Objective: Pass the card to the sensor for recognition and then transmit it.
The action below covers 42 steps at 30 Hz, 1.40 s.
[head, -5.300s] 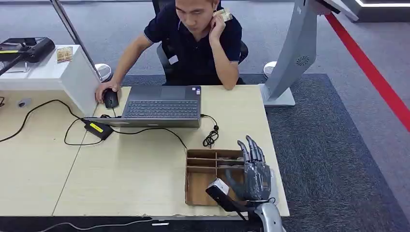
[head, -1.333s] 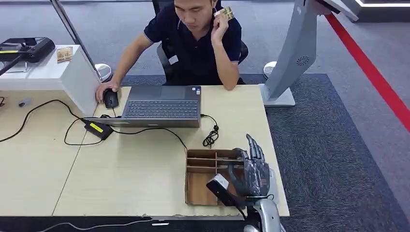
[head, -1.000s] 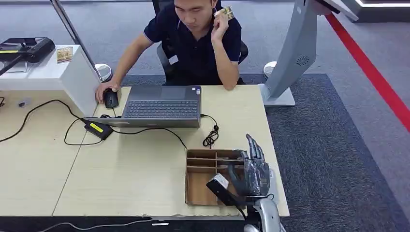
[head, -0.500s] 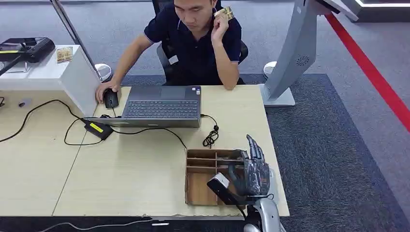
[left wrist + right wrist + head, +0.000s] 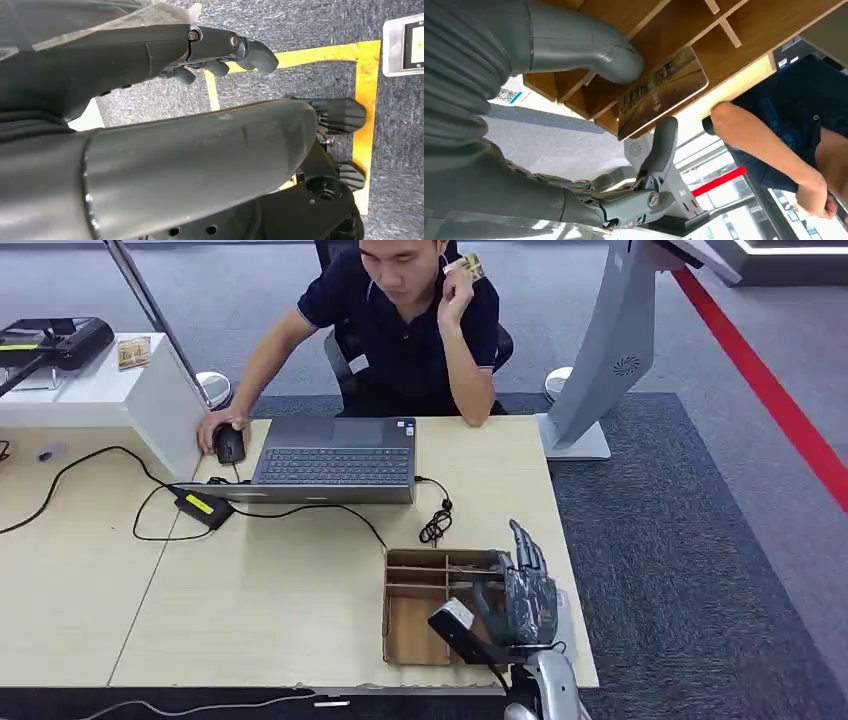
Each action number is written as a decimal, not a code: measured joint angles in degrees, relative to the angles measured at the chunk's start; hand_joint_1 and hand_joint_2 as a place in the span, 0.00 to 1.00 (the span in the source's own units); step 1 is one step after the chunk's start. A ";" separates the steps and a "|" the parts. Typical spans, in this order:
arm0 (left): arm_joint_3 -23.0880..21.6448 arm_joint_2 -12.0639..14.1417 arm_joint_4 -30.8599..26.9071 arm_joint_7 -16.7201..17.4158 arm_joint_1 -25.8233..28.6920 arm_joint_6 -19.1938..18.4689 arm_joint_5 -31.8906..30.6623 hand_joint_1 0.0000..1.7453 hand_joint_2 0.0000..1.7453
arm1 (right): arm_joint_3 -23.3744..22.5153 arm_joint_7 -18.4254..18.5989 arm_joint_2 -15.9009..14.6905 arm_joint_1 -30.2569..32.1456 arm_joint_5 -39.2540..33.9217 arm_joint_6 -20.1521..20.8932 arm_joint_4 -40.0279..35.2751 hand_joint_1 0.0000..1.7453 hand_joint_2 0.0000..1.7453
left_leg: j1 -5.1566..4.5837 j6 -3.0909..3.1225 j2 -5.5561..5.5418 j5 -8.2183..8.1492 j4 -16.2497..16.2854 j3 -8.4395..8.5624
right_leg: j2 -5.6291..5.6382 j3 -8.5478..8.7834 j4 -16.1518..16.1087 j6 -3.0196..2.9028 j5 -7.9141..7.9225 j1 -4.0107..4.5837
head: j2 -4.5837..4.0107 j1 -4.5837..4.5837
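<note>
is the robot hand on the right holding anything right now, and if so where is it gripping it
No: the right robot hand has not yet pinched the card, which rests in the wooden tray.

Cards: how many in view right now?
3. One card resting in the cardboard tray by the right hand; one held up by the seated person; one on the white stand. More may be hidden in the tray.

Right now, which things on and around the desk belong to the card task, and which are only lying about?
Task things:
- card, by the right robot hand
- cardboard tray under it
- card in the person's hand

Lying about:
- laptop
- mouse
- power adapter
- coiled cable
</note>
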 joint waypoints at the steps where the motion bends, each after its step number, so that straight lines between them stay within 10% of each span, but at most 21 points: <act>1: 0.00 0.00 0.00 0.00 0.00 0.00 0.00 0.00 0.00 | 0.02 0.00 0.02 -0.01 -0.02 0.00 0.05 0.54 1.00 | 0.00 0.00 0.00 0.00 0.00 0.00 | 0.00 0.00 0.00 0.00 0.00 0.00 | 0.00 0.00; 4: 0.00 0.00 0.00 0.00 0.00 0.00 0.00 0.00 0.00 | 0.02 0.00 0.02 -0.01 -0.11 0.00 0.22 0.80 1.00 | 0.00 0.00 0.00 0.00 0.00 0.00 | 0.00 0.00 0.00 0.00 0.00 0.00 | 0.00 0.00; 11: 0.00 0.00 0.00 0.00 0.00 0.00 0.02 0.00 0.00 | 0.02 0.00 0.15 -0.13 -0.13 -0.02 0.70 1.00 1.00 | 0.00 0.00 0.00 0.00 0.00 0.01 | 0.00 0.00 0.00 0.00 0.00 0.00 | 0.00 0.00; 31: 0.00 0.00 0.00 -0.07 0.00 0.00 0.00 0.00 0.00 | -0.35 -0.77 0.33 -0.22 0.07 -0.02 0.92 1.00 1.00 | 0.00 -0.01 0.00 0.00 0.00 0.02 | 0.00 0.00 0.00 0.00 0.00 0.00 | 0.00 0.00; 42: 0.11 0.00 0.02 0.09 0.12 1.33 1.38 0.00 0.00 | -6.54 -9.86 0.66 4.84 -11.81 -0.20 -7.17 1.00 1.00 | 0.00 0.00 -0.01 0.00 0.00 0.01 | 0.00 0.00 -0.02 0.00 0.00 0.00 | 0.00 0.00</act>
